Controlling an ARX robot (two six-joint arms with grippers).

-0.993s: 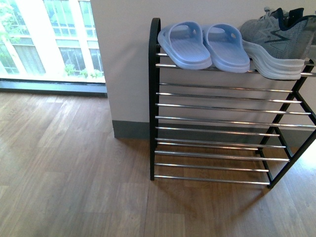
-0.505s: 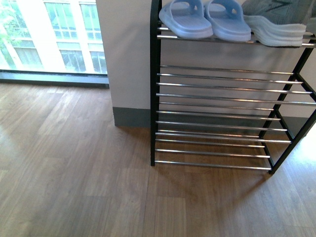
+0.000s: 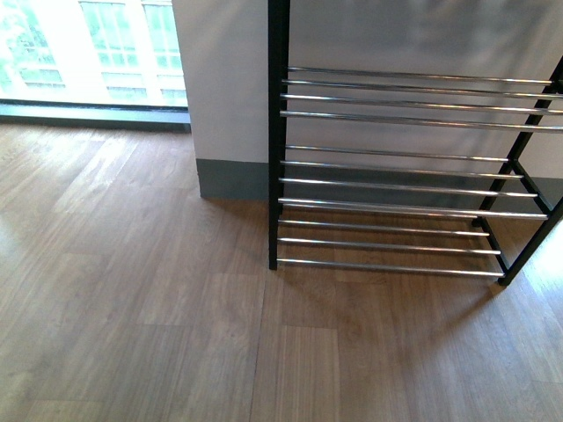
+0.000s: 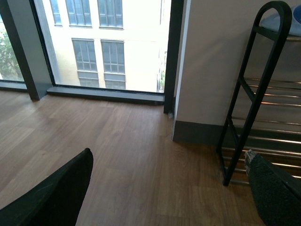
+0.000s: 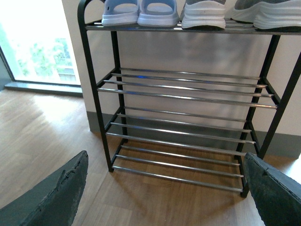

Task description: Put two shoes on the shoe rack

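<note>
While the front view takes in only the lower tiers of the shoe rack (image 3: 396,176) standing on the wood floor (image 3: 132,290) against the wall (image 3: 224,79), the right wrist view shows its top tier carrying the pale blue slides (image 5: 139,12) side by side, with the grey sneakers (image 5: 242,12) just beside them. Left claw (image 4: 162,188) is spread open and empty. Right claw (image 5: 164,197) is likewise spread open, holding nothing.
</note>
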